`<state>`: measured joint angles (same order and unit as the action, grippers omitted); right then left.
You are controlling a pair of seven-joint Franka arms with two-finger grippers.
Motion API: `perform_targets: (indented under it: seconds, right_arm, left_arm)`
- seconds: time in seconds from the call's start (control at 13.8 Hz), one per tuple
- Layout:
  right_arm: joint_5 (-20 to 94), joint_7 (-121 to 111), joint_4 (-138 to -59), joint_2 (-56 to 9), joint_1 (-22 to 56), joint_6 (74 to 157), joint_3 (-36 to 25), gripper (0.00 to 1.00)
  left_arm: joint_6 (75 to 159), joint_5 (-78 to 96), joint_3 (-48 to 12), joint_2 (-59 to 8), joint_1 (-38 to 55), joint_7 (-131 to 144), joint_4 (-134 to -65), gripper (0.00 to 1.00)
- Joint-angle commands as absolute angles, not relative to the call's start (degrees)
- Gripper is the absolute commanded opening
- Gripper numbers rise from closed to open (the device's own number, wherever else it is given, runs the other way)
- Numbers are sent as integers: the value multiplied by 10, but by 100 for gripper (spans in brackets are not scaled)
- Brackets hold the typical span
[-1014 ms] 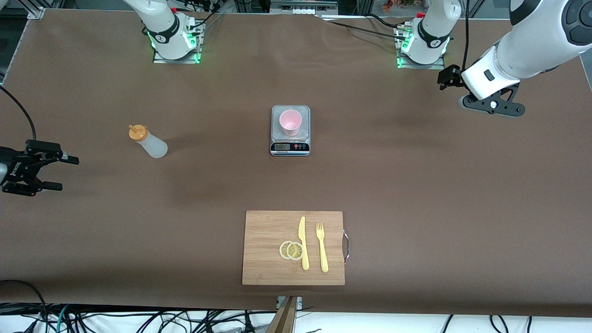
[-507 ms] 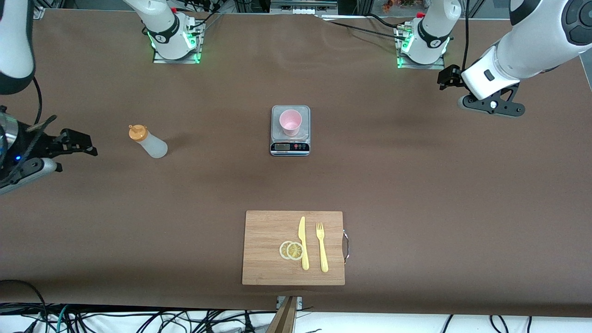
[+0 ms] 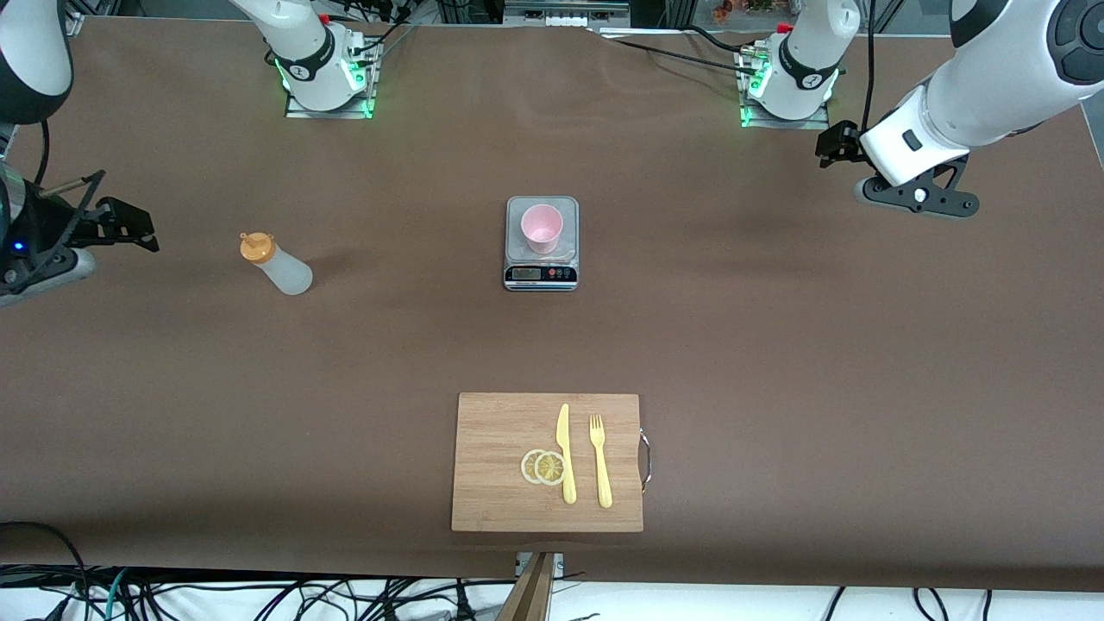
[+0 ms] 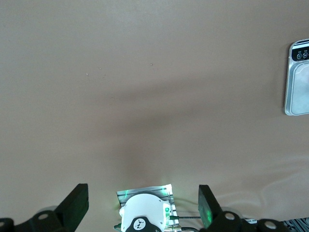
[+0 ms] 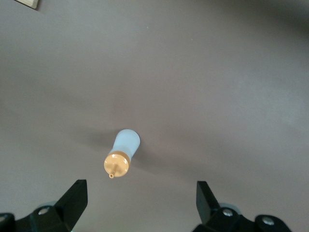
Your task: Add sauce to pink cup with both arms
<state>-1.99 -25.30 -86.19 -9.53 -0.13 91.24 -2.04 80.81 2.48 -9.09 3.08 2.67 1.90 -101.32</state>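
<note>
The sauce bottle (image 3: 278,267), whitish with an orange cap, stands on the brown table toward the right arm's end. It also shows in the right wrist view (image 5: 123,152). My right gripper (image 3: 112,226) hangs open and empty over the table's end, beside the bottle and apart from it; in its wrist view (image 5: 141,195) the bottle lies just ahead of the jaws. The pink cup (image 3: 542,227) stands upright on the grey scale (image 3: 541,274) at mid-table. My left gripper (image 3: 918,194) waits open and empty over the table near its base, as the left wrist view (image 4: 142,198) shows.
A wooden cutting board (image 3: 496,431) lies nearer the front camera than the scale, with a yellow knife (image 3: 565,453), a yellow fork (image 3: 600,461) and two lemon slices (image 3: 543,467) on it. The scale's edge shows in the left wrist view (image 4: 297,77).
My right gripper has swung along the table's end toward the bases and turned to face down near the bottle. The left arm, the bottle and the cup have not moved.
</note>
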Motion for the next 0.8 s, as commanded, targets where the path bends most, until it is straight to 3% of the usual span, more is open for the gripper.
perform_targets:
  seconds: [0.0, 0.29, 0.72]
  right_arm:
    - [-38, -244, -894, -65, -18, 928, -14, 100]
    - [-43, -166, -933, -22, -25, 925, -14, 100]
    - [-17, -83, -947, -15, -24, 923, -11, 100]
  left_arm:
    - [795, 32, -91, 28, 27, 23, -1000, 100]
    - [794, 32, -91, 29, 27, 23, -1001, 100]
    - [794, 32, -91, 29, 27, 23, -1001, 100]
